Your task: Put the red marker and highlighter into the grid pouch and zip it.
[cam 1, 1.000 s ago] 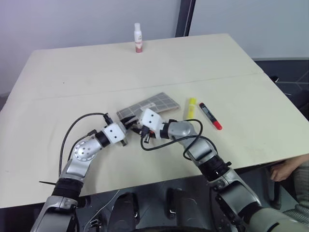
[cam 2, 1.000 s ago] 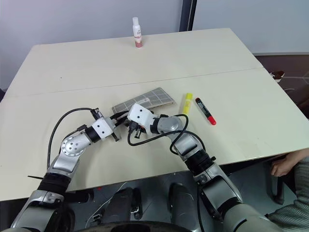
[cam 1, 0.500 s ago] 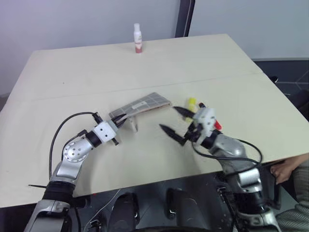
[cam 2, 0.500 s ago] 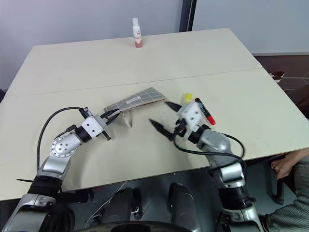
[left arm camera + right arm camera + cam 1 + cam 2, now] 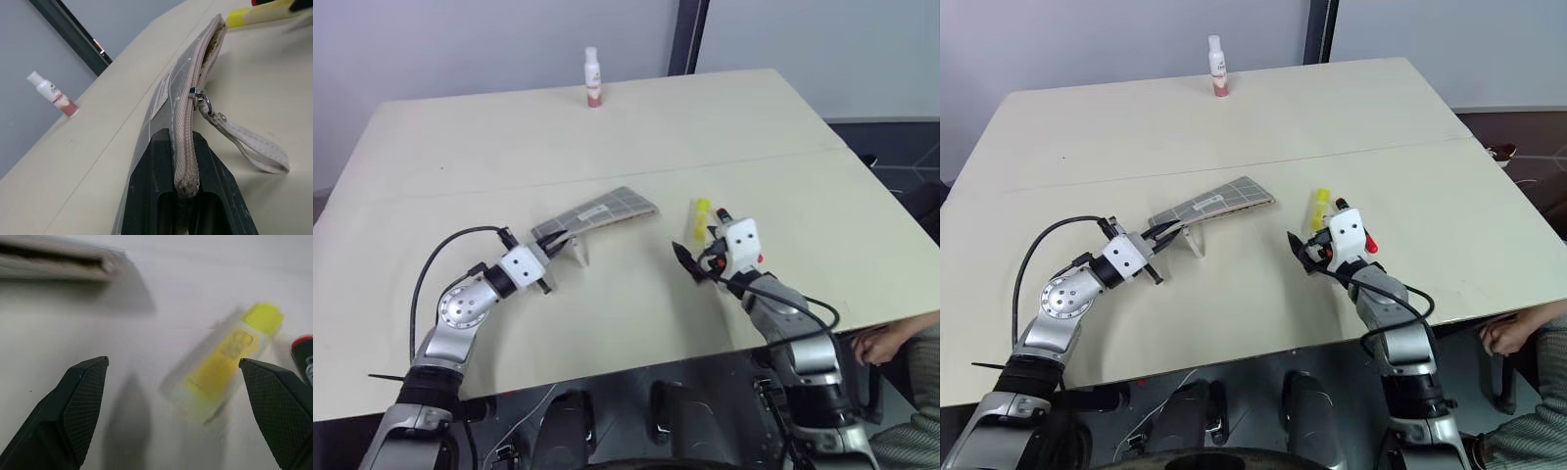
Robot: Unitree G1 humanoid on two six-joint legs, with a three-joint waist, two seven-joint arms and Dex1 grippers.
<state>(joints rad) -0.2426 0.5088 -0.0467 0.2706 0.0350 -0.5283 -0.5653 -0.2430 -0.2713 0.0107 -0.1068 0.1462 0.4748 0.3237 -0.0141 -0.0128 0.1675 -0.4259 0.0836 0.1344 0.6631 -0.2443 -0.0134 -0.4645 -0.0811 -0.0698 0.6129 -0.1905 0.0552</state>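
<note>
The grey grid pouch (image 5: pixel 607 210) lies slanted at the table's middle, its near end lifted off the surface. My left gripper (image 5: pixel 548 247) is shut on that end, and the left wrist view shows the fingers (image 5: pixel 151 191) clamping the zipper seam. The zipper pull (image 5: pixel 195 93) sits partway along and the mouth gapes beyond it. My right gripper (image 5: pixel 173 361) is open, hovering just short of the yellow highlighter (image 5: pixel 230 352). The red marker (image 5: pixel 1371 245) lies beside the highlighter (image 5: pixel 702 211), mostly hidden behind my right gripper (image 5: pixel 690 262).
A small white and pink bottle (image 5: pixel 592 78) stands at the table's far edge. The pouch's pale wrist strap (image 5: pixel 244 144) hangs loose onto the table (image 5: pixel 607 313). A person's hand (image 5: pixel 876 345) rests below the table's near right edge.
My right gripper has left the pouch, swung right and opened wide beside the highlighter. The pouch's near end has shifted slightly left with my left gripper.
</note>
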